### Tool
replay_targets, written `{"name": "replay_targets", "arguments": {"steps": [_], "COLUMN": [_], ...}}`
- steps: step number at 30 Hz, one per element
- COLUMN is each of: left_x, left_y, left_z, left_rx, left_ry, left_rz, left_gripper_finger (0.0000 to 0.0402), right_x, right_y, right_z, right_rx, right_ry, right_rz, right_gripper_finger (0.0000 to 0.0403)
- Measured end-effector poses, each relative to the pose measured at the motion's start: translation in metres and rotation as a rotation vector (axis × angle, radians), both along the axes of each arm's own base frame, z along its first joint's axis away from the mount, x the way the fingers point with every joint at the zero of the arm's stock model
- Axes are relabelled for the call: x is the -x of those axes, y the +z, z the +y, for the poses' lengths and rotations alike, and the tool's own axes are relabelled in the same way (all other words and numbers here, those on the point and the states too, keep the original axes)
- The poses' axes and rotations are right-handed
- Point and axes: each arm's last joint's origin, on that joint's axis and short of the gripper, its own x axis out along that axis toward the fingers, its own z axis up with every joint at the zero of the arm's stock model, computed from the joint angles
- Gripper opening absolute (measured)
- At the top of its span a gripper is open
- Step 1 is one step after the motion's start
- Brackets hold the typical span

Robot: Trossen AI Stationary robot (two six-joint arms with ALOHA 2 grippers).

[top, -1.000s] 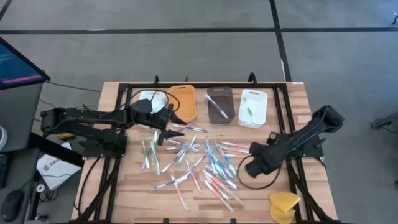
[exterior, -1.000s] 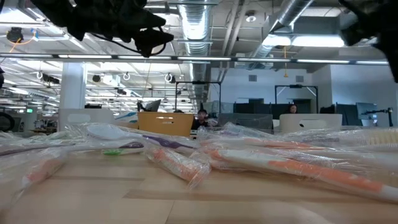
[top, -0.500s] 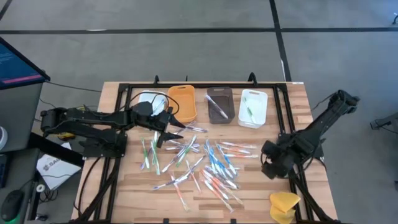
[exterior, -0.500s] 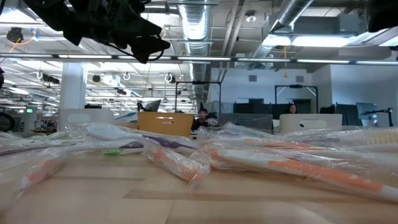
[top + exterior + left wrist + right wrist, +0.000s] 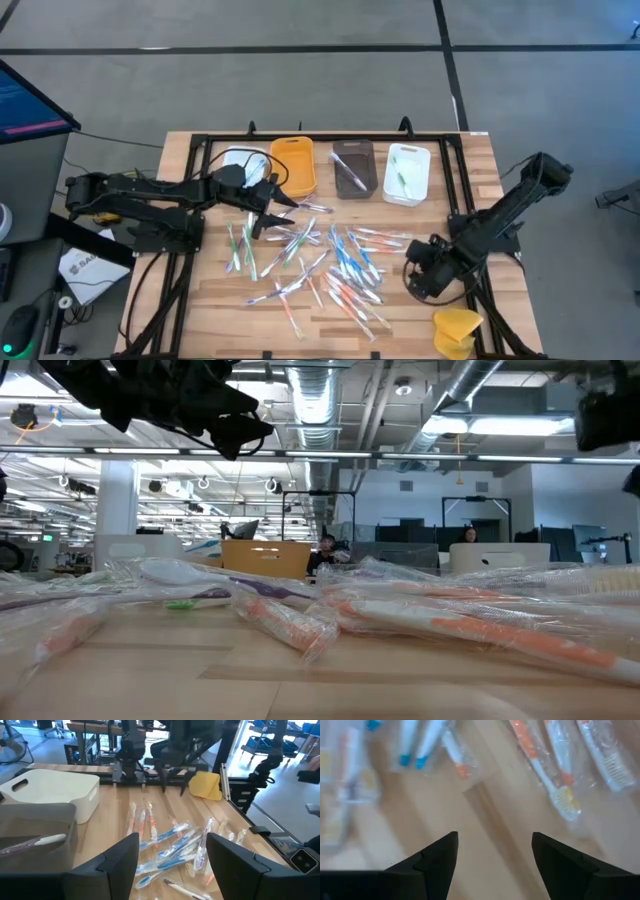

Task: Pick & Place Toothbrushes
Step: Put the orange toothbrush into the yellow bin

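Dozens of wrapped toothbrushes (image 5: pixel 318 258) with blue, green, orange-pink and clear handles lie scattered flat on the table's middle. In the low view these toothbrushes (image 5: pixel 300 622) fill the foreground. My left gripper (image 5: pixel 280 207) hovers open over the pile's far-left part, and its wrist view shows the gripper (image 5: pixel 172 865) above blue toothbrushes (image 5: pixel 167 847). My right gripper (image 5: pixel 413 279) is open at the pile's right, near side. Its wrist view shows that gripper (image 5: pixel 492 855) over bare wood, with orange toothbrushes (image 5: pixel 547 765) just ahead. Neither gripper touches anything.
Along the far edge stand a white tray (image 5: pixel 240 160), an orange tray (image 5: pixel 293 165), a brown tray (image 5: pixel 353 168) with a toothbrush inside and a white tray (image 5: pixel 406 173) with a green one. A yellow sponge-like lump (image 5: pixel 457 330) lies at the near right corner.
My right gripper has drawn back from the pile toward the table's right edge, then swung toward the near edge and back left, ending nearer the near edge than before. It has stayed open. The toothbrushes have not moved.
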Motion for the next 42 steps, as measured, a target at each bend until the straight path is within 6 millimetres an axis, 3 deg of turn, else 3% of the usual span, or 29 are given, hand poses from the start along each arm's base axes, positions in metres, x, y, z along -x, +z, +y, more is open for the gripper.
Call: {"name": "replay_targets", "arguments": {"steps": [6,11,24,42], "left_x": [-0.001,-0.001,-0.001,-0.001], "left_y": [0.000,0.001,0.001,0.001], "left_z": [-0.005,-0.005,-0.005,-0.009], "left_rx": [-0.019,-0.031,-0.031,-0.001], "left_ry": [-0.026,-0.030,-0.030,-0.041], "left_rz": [-0.008,-0.014,-0.014,-0.012], "left_gripper_finger": [0.0227,0.0227,0.0227,0.0227], "right_x": [-0.013,-0.021,-0.035,-0.039], "right_y": [-0.023,-0.030,-0.029,-0.029], "right_z": [-0.007,-0.016,-0.038,-0.064], "right_rx": [0.026,-0.008,-0.005,-0.022], "right_ry": [-0.049,-0.048,0.069,0.157], "right_rz": [0.156,0.243,0.251,0.345], "right_gripper_finger": [0.0249,0.0249,0.0249,0.0249]}}
